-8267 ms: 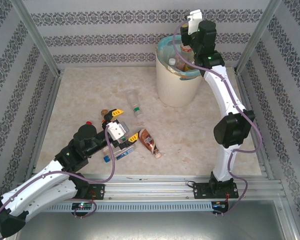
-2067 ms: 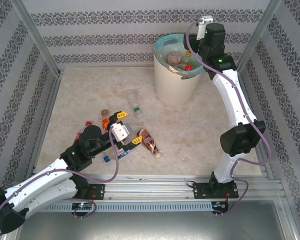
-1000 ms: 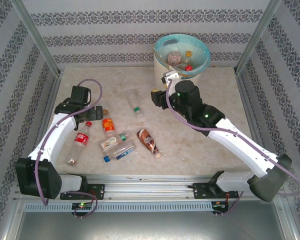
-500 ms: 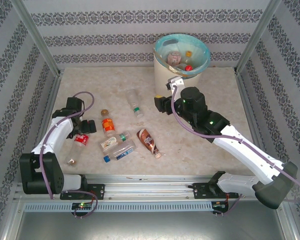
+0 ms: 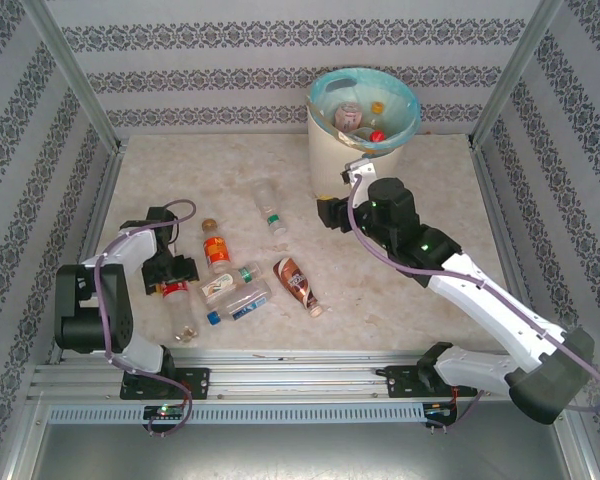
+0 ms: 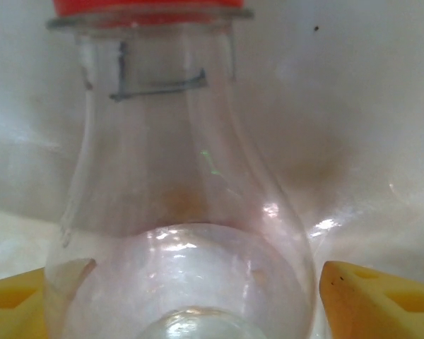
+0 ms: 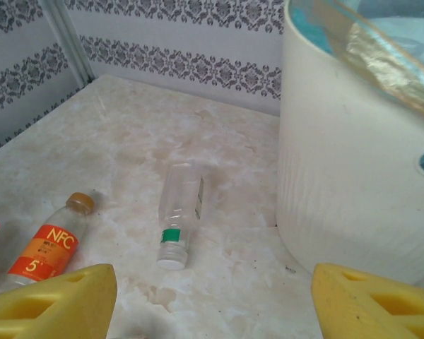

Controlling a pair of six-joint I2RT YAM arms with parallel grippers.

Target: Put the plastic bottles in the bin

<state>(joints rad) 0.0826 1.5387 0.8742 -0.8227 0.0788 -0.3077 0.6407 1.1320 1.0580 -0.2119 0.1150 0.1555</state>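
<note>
Top external view: the left hand (image 5: 172, 268) is seen low over the worktop (image 5: 180, 170), set at one end of a red-capped bottle (image 5: 178, 300) that lies on its side. In the left wrist view, this clear bottle (image 6: 177, 176) is framed between the two yellow fingers (image 6: 367, 296) of the left hand (image 6: 205, 272), its red cap (image 6: 148, 7) pointing away ahead of the hand. One finger is overlapped by the bottle wall and the other is just beside it, so it cannot be told whether the bottle is pinched.

The right hand (image 5: 330, 212) is held spread, with nothing between its fingers (image 7: 56, 300). In the right wrist view, the bin (image 7: 339, 176) is seen close ahead and to the right of that hand (image 7: 213, 275). A clear bottle with a green band (image 7: 178, 212) lies ahead of it, and an orange-labelled bottle (image 7: 46, 247) lies farther to its left. Several bottles (image 5: 355, 118) are seen inside the bin (image 5: 350, 160). Three more bottles (image 5: 245, 290), one of them brown-labelled, are scattered between the two hands.
</note>
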